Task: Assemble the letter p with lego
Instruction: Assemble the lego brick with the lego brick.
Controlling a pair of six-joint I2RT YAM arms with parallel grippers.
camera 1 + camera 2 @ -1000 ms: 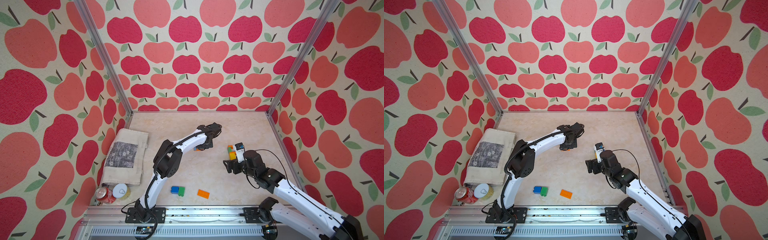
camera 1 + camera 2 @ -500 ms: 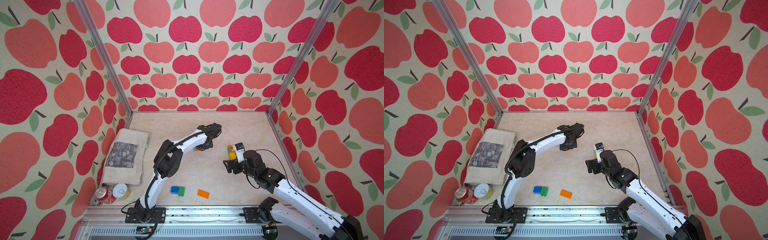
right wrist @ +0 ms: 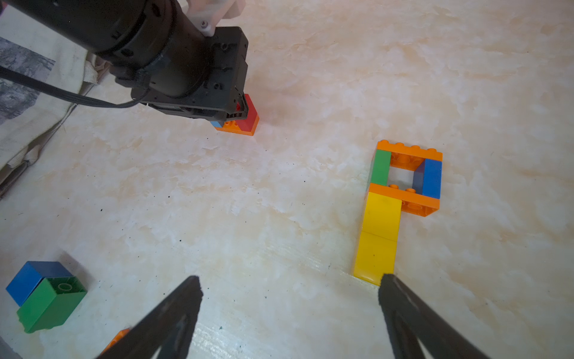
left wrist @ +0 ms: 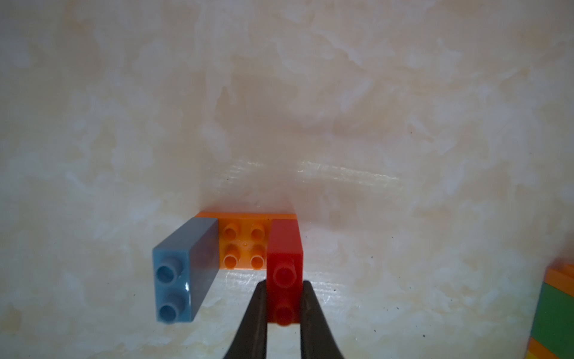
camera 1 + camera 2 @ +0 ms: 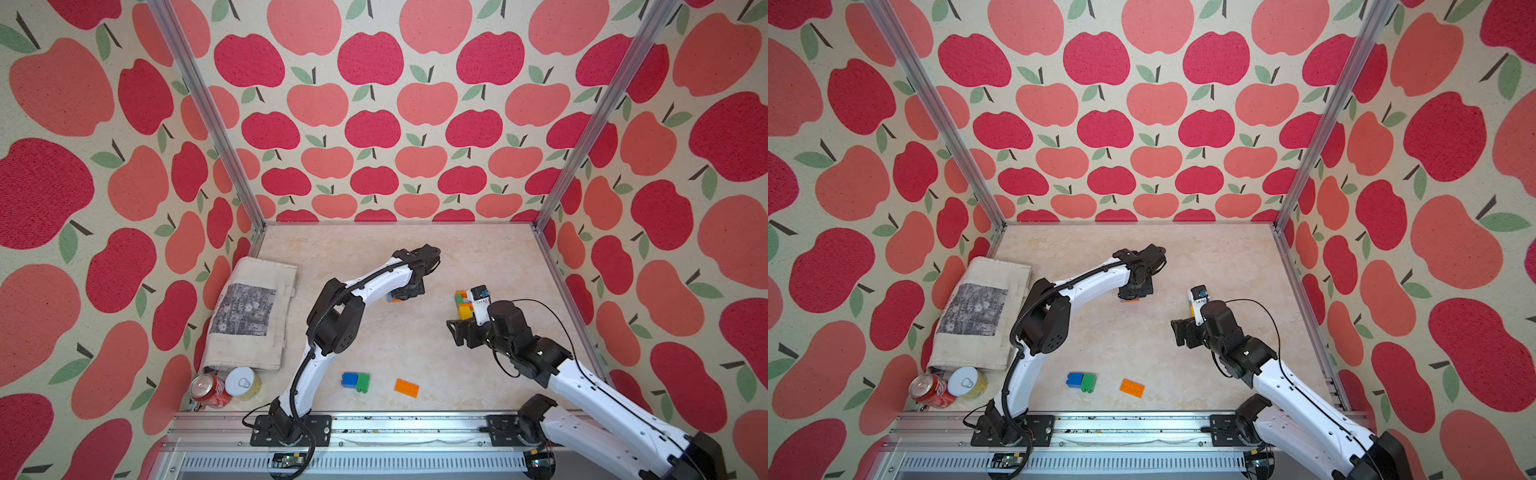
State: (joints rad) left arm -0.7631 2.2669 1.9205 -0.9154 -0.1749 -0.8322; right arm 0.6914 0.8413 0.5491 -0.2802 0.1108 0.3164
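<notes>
Surface (image 5: 374, 340): beige, marbled, glossy, with dark specks. Walls (image 5: 374, 124) on 3 sides, papered with red and pink apples. 2 aluminium posts (image 5: 199, 108) in the far corners, metal rail (image 5: 395, 428) along the front. At the left edge lies a folded cloth bag (image 5: 253, 311) with a grey print. In front of it a red soda can (image 5: 208, 388) and a tin (image 5: 243, 382) touch.

P-shaped lego build (image 3: 400, 192) lies flat on the right half: 2 orange plates, green and blue between them, 2 yellow as the stem. Right pincer (image 3: 289, 279) is spread wide and empty, held above the table, clear of the stem. Left pincer (image 4: 283, 284) pinches the red brick (image 4: 284, 245), seated on an orange plate (image 4: 243, 245) mid-surface, with a light blue brick (image 4: 183, 270) at the plate's other end. Near the front, a blue brick (image 5: 349, 379) touches a green brick (image 5: 363, 382), with a loose orange plate (image 5: 406, 387) near them.

Hidden: in both top views the left wrist covers the small stack to a sliver, and the right wrist covers much of the P. The left wrist view cuts the P at the frame edge. In the right wrist view the loose orange plate sits mostly behind a finger.
</notes>
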